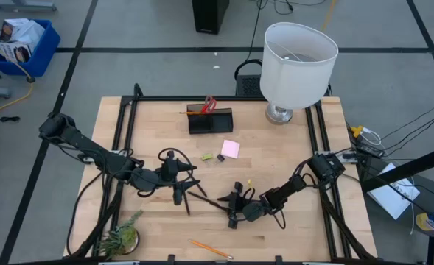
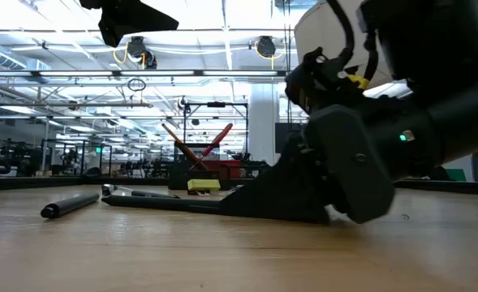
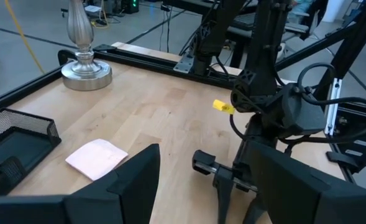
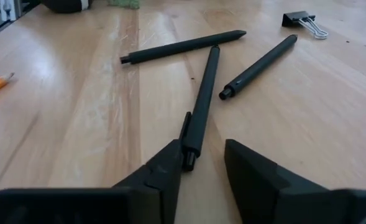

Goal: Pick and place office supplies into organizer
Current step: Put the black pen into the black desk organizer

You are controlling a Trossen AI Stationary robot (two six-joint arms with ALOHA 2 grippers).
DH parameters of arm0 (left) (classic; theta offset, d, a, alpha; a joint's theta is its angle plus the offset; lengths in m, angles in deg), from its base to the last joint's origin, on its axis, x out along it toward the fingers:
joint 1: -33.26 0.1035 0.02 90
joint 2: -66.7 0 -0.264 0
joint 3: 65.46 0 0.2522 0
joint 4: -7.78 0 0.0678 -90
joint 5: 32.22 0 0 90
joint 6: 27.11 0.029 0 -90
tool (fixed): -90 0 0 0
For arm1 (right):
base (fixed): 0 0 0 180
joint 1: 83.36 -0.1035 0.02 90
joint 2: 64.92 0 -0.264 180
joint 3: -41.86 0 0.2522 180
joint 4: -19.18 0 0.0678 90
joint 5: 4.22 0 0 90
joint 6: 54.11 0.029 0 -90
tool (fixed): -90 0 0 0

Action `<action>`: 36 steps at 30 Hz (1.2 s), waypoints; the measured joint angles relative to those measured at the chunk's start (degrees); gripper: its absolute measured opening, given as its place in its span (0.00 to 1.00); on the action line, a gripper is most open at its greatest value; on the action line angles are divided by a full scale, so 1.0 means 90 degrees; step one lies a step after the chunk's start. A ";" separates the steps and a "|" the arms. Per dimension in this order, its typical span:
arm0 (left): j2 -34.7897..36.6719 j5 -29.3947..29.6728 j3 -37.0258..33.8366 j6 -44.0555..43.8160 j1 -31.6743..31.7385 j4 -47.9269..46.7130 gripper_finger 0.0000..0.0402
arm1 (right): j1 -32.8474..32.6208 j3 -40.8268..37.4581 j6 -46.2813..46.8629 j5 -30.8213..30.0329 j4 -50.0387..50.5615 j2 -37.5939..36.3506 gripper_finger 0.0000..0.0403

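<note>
Far out at 8 o'clock, in the table corner, a small green plant (image 1: pixel 121 237), no part of the job. Next, toward the middle, left gripper (image 1: pixel 180 171) hovering with claw released, nothing between the fingers, facing across to the other arm. Just beside it, at about 7 o'clock from the centre, three black pens (image 4: pixel 202 99), two of them meeting at the tips, the third close by. Up at 12 o'clock, the organizer (image 1: pixel 210 121), with red scissors (image 1: pixel 208 104) and a pencil standing inside already. Between organizer and centre: yellow-green eraser (image 1: pixel 207 157), black clip (image 1: pixel 219 157), pink sticky pad (image 1: pixel 230 149). At 6 o'clock near the table edge, one loose pencil (image 1: pixel 211 249). Then right gripper (image 4: pixel 204 158), low on the wood, claw not yet clenched, straddling the very end of one pen, this end resting against one finger only. Probably the grasping step. Dangers from here: pinching so near the end, so a swinging or slipping pen on the lift; pushing it sideways into the neighbour pens while closing; brushing the left arm, waiting very near. At 1 o'clock, the lamp (image 1: pixel 298 59), near the organizer, possible to touch on the carry.
</note>
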 joint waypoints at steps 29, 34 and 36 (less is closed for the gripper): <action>-0.0015 -0.0278 0.0000 -0.0218 0.0041 -0.0174 0.63 | -0.0362 -0.0103 -0.1635 -0.1247 0.1312 -0.1845 0.02; -0.0015 -0.0180 0.0000 -0.0274 0.0049 -0.0165 0.63 | -0.0331 -0.0092 -0.1881 -0.1339 0.1875 -0.2291 0.02; -0.0015 -0.0183 0.0000 -0.0291 0.0048 -0.0175 0.63 | -0.0293 -0.0093 -0.1864 -0.1357 0.2254 -0.2443 0.02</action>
